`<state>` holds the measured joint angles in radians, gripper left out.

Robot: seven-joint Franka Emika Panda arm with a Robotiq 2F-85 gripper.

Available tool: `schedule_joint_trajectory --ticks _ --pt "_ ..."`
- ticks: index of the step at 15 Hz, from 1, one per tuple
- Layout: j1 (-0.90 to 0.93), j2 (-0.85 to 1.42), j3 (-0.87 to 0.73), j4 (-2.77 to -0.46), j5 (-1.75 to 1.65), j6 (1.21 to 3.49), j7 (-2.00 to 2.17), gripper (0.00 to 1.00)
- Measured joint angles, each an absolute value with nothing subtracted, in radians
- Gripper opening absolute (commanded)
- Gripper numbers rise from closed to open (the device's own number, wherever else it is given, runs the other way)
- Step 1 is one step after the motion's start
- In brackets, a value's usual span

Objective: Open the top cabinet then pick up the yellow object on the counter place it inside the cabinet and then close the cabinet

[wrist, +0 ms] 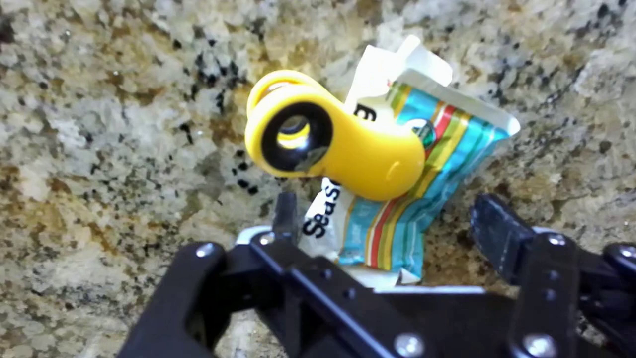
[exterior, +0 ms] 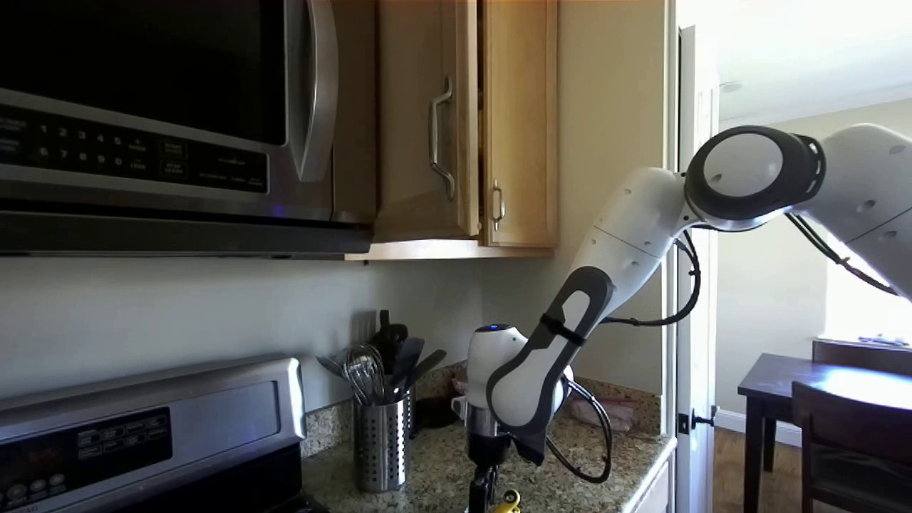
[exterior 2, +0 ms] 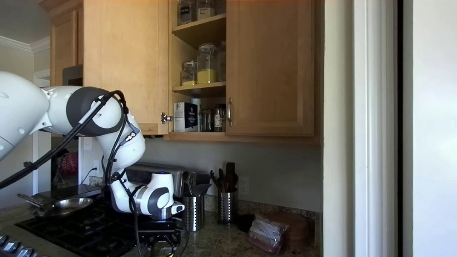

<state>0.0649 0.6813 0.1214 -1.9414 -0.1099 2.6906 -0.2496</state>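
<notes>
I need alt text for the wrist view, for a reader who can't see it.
A bright yellow object with a black-ringed hole partly covers a striped packet on a speckled granite counter. The black gripper shows at the bottom of the view, open and holding nothing.

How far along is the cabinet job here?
Done: the top cabinet door stands open, shelves exposed. In hand, apparently: the pickup, with the jaws open near the yellow object. Left, as that object lies ungripped, partly over a striped packet: grasping it, placing it inside, shutting the open door.
</notes>
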Motion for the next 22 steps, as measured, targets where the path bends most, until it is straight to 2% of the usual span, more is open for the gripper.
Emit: schedule_joint_trajectory --ticks 2,3,10,12,15,16,22 --pt "0.064 0.695 0.123 -1.932 -0.110 2.691 -0.258 0.76" --pt "0.064 0.698 0.123 -1.930 -0.110 2.691 -0.260 0.56" --pt "0.055 0.695 0.131 -1.923 -0.108 2.690 -0.262 0.11" --pt "0.056 0.692 0.132 -1.923 -0.108 2.688 -0.262 0.08" --pt "0.058 0.685 0.127 -1.924 -0.117 2.684 -0.262 0.10" --pt "0.060 0.680 0.122 -1.924 -0.122 2.680 -0.262 0.06" --pt "0.075 0.560 0.096 -1.947 -0.157 2.534 -0.252 0.08"
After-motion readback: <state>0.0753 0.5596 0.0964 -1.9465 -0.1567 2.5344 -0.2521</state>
